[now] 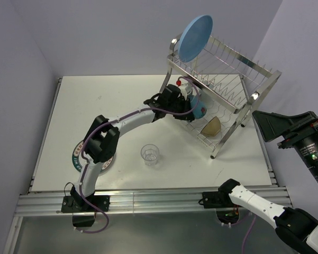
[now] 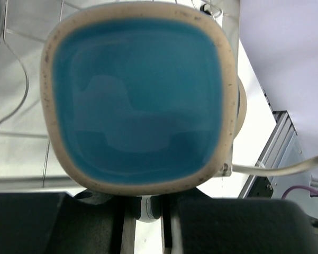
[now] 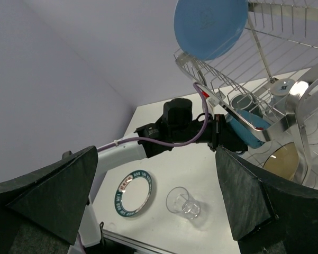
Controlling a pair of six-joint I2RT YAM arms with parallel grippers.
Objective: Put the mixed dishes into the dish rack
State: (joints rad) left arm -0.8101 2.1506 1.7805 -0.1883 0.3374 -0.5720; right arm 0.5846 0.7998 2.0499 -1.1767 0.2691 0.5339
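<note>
The two-tier silver wire dish rack (image 1: 255, 96) stands at the table's far right. A large plain light-blue plate (image 1: 196, 37) is propped upright on its top tier. A white plate with a dark teal lettered rim (image 3: 133, 193) lies on the table under the left arm. A bowl showing a tan inside (image 1: 211, 126) leans in the lower tier. Beside it, the left gripper (image 2: 146, 211) is clenched on a white-and-blue mug (image 2: 140, 100). A clear glass (image 1: 150, 154) stands on the table. The right gripper (image 3: 156, 159) is spread wide, holding nothing.

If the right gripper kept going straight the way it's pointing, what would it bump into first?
Probably the left arm, near its wrist, which holds the blue mug at the rack. The open right gripper aims right at it, though depth is hard to judge.
</note>
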